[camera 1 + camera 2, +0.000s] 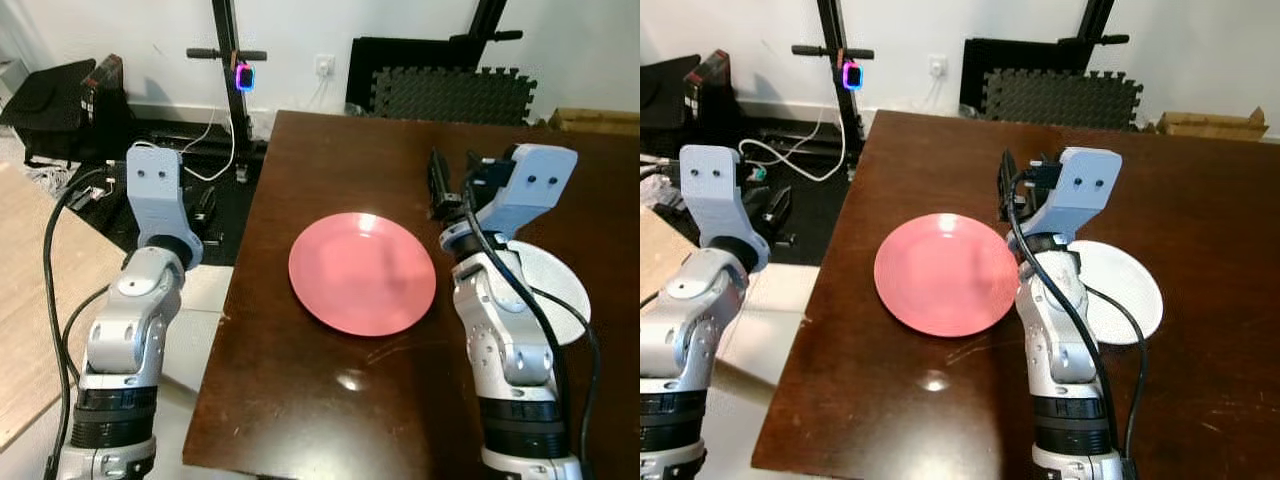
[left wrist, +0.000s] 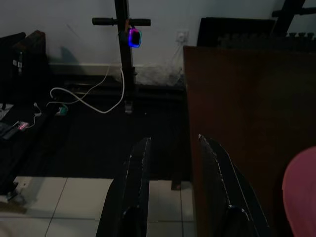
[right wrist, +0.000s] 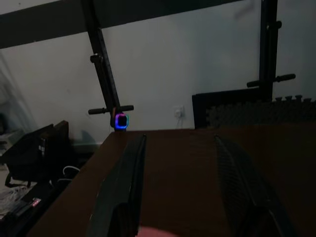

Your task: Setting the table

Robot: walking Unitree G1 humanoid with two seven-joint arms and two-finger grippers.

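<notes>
A pink plate (image 1: pixel 362 272) lies flat on the dark brown table (image 1: pixel 330 160), near its left side. A white plate (image 1: pixel 560 285) sits to the right of it, partly hidden behind my right arm. My right gripper (image 1: pixel 455 182) is raised above the table between the two plates; it stands open and holds nothing, and its fingers (image 3: pixel 129 173) point toward the far wall. My left gripper (image 2: pixel 174 143) hangs open and holds nothing, off the table's left edge above the floor. The pink plate's rim (image 2: pixel 302 192) lies off to one side of that gripper.
Beyond the table's left edge (image 1: pixel 232 290) are tiled floor and a black mat with white cables (image 1: pixel 205 150). A black stand with a glowing blue-pink light (image 1: pixel 244 77), black bags (image 1: pixel 60 100), foam mats (image 1: pixel 455 95) and a cardboard box (image 1: pixel 595 120) line the far wall.
</notes>
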